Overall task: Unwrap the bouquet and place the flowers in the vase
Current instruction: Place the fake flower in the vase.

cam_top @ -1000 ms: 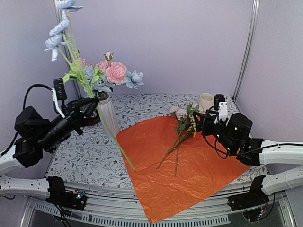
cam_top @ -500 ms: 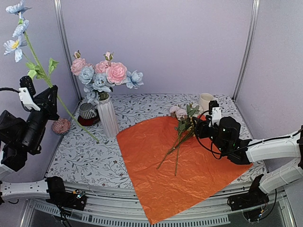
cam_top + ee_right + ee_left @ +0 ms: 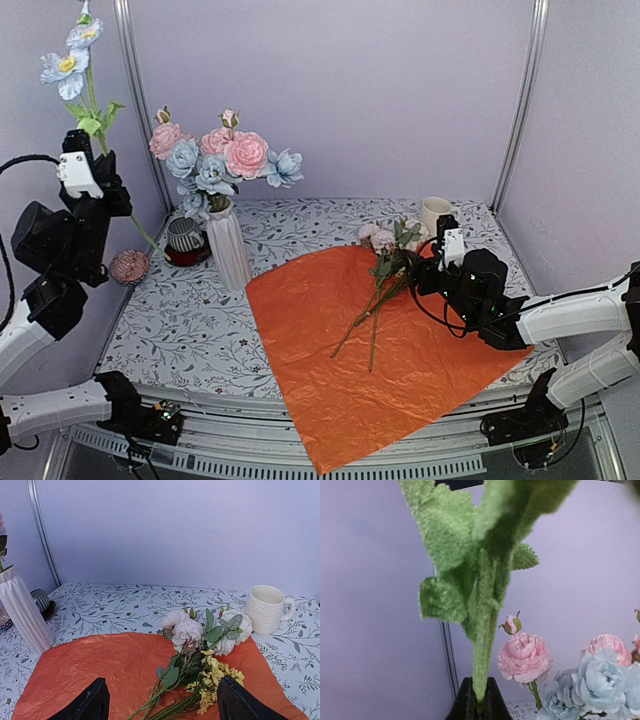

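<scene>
On the table [image 3: 180, 330], crinkly orange paper sheet [image 3: 400, 370]: spread flat; if your right arm drags across it, the sheet slides and carries the loose stems along.
Tall white ribbed vase [image 3: 229, 255]: upright at the paper's far-left corner, already crowded with pink and blue blooms; a sideways push at the neck could tip it.
Long green stem with pale blue blooms [image 3: 70, 65]: raised high, left of the vase; its trailing lower end could snag those blooms.
Loose pale pink and yellow flowers [image 3: 200, 650]: on the paper, near the cream mug [image 3: 265, 609].
Left gripper [image 3: 479, 705]: clamped on that stem.
Right gripper [image 3: 162, 702]: jaws wide, empty, just short of the loose flowers.
</scene>
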Robot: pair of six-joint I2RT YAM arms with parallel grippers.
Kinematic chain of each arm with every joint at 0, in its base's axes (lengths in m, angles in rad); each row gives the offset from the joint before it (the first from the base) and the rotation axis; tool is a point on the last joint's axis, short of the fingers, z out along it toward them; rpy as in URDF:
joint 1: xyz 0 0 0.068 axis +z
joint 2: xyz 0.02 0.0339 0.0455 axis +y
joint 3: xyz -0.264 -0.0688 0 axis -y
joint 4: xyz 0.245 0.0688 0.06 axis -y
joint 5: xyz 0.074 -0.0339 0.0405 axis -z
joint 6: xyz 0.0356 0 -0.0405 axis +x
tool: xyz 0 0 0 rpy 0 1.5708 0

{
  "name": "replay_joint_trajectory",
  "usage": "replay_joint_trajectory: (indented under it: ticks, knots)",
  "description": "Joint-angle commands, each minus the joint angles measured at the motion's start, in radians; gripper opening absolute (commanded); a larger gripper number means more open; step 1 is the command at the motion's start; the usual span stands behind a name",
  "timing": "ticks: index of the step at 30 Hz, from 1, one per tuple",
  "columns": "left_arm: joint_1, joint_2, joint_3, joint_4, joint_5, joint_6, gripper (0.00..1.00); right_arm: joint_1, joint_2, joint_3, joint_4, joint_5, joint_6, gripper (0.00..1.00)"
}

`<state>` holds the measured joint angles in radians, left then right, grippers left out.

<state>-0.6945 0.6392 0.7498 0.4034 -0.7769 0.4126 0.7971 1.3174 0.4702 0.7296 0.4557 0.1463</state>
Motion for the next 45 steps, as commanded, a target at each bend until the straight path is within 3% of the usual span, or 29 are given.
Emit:
replay_joint_trajectory:
  ticks: [1,7,19,32,45]
  knots:
    - [0.174,0.087,0.055,0.0,0.252,-0.143,0.0,-0.006,0.005,0.003,0.03,-0.022,-0.023,0.76]
    - [0.331,0.176,0.071,0.109,0.479,-0.254,0.0,-0.005,0.012,0.006,0.031,-0.035,-0.028,0.77]
    - [0.339,0.26,0.189,0.175,0.671,-0.258,0.0,-0.005,0.03,0.02,0.031,-0.055,-0.045,0.77]
    - [0.336,0.325,0.24,0.171,0.763,-0.29,0.0,-0.005,0.035,0.028,0.02,-0.08,-0.051,0.77]
    - [0.337,0.409,0.205,0.068,0.728,-0.355,0.0,-0.004,0.035,0.035,0.011,-0.103,-0.053,0.77]
